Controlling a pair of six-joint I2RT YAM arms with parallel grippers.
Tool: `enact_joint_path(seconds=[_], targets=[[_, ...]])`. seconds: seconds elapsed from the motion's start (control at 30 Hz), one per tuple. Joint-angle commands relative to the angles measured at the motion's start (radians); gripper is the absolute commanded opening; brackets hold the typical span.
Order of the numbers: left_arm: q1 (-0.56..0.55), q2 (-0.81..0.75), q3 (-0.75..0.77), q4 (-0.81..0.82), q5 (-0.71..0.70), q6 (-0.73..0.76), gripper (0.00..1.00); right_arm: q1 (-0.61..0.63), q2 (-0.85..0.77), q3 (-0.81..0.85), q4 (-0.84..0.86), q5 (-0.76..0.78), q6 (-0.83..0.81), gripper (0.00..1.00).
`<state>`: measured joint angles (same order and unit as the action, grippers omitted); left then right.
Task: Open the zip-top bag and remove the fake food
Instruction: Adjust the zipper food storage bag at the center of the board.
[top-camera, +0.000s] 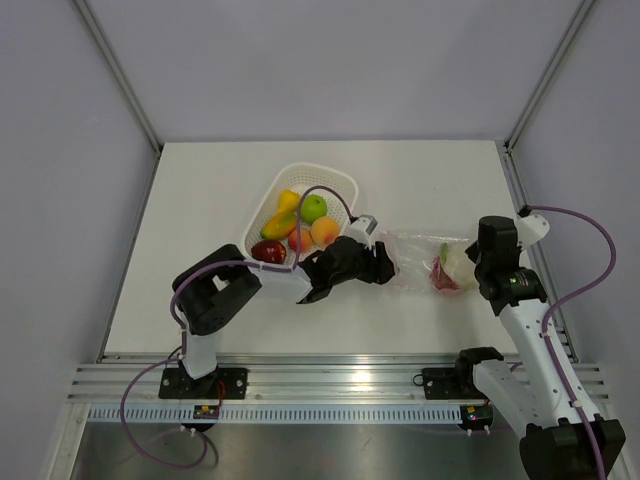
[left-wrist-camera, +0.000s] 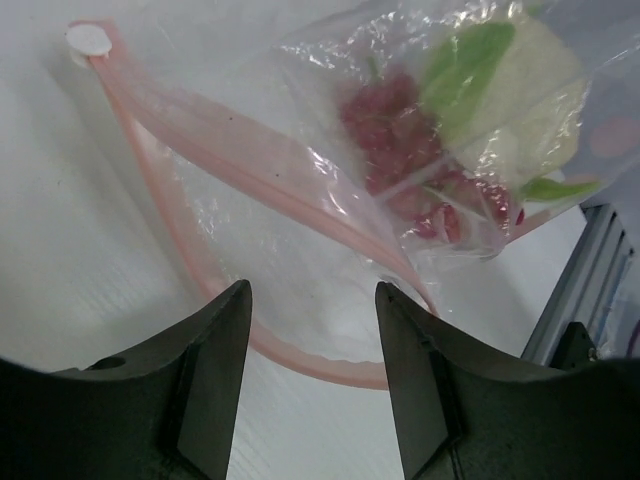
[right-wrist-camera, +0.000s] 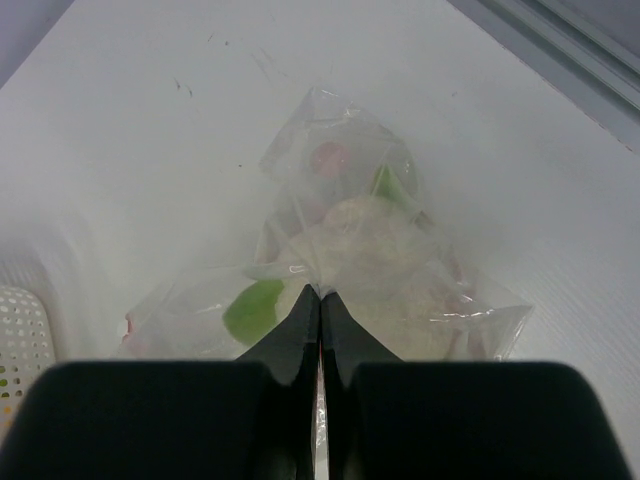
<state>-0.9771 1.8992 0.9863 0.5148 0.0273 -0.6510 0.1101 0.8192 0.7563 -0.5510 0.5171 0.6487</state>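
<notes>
The zip-top bag (top-camera: 415, 262) lies right of the middle, its pink zip strip (left-wrist-camera: 200, 130) parted into an open loop. Inside, at its right end, sit a dark red piece (left-wrist-camera: 400, 150) and a pale green-white leafy piece (left-wrist-camera: 520, 95) of fake food. My left gripper (left-wrist-camera: 312, 305) stands open at the bag's mouth, its fingers either side of the lower zip rim without pinching it. My right gripper (right-wrist-camera: 320, 292) is shut on a fold of the bag's plastic over the leafy piece (right-wrist-camera: 370, 250), at the bag's right end (top-camera: 474, 265).
A white perforated basket (top-camera: 335, 180) stands behind the left gripper, holding a green apple (top-camera: 314, 208), an orange (top-camera: 323, 232), a red apple (top-camera: 268, 251) and yellow pieces (top-camera: 287, 210). The aluminium rail (top-camera: 330, 380) runs along the near table edge.
</notes>
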Motion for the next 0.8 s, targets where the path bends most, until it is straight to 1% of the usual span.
enact_joint_path(seconds=[0.0,0.07,0.1,0.3,0.37,0.4,0.47,0.53,0.57,0.6,0.63,0.77], targets=[[0.023,0.033,-0.07,0.319,0.006,-0.071,0.56,-0.006,-0.003,0.003,0.049,-0.02,0.014,0.05],[0.037,0.049,-0.09,0.408,0.016,-0.122,0.57,-0.006,-0.011,-0.002,0.056,-0.026,0.016,0.05],[0.04,0.057,-0.09,0.425,0.02,-0.133,0.58,-0.006,-0.009,-0.003,0.056,-0.031,0.016,0.05],[0.044,0.104,-0.069,0.462,0.014,-0.196,0.58,-0.007,0.001,-0.005,0.06,-0.052,0.014,0.05],[0.048,0.126,-0.066,0.485,0.008,-0.234,0.59,-0.006,0.003,0.0,0.057,-0.052,0.012,0.06],[0.049,0.133,-0.069,0.501,-0.003,-0.248,0.6,-0.006,0.001,0.0,0.057,-0.051,0.012,0.08],[0.052,0.162,-0.067,0.545,-0.006,-0.277,0.61,-0.007,-0.005,0.0,0.056,-0.048,0.014,0.09],[0.06,0.182,-0.051,0.545,-0.004,-0.301,0.61,-0.006,-0.009,0.0,0.054,-0.045,0.012,0.1],[0.063,0.201,-0.048,0.551,-0.001,-0.305,0.61,-0.006,-0.009,0.0,0.053,-0.046,0.014,0.11],[0.063,0.208,-0.044,0.559,0.002,-0.305,0.61,-0.006,-0.009,0.003,0.049,-0.043,0.017,0.18],[0.066,0.212,-0.041,0.559,-0.001,-0.303,0.61,-0.006,-0.009,0.006,0.043,-0.04,0.019,0.2],[0.074,0.216,-0.04,0.554,-0.017,-0.279,0.6,-0.006,-0.025,0.009,0.045,-0.045,0.012,0.25]])
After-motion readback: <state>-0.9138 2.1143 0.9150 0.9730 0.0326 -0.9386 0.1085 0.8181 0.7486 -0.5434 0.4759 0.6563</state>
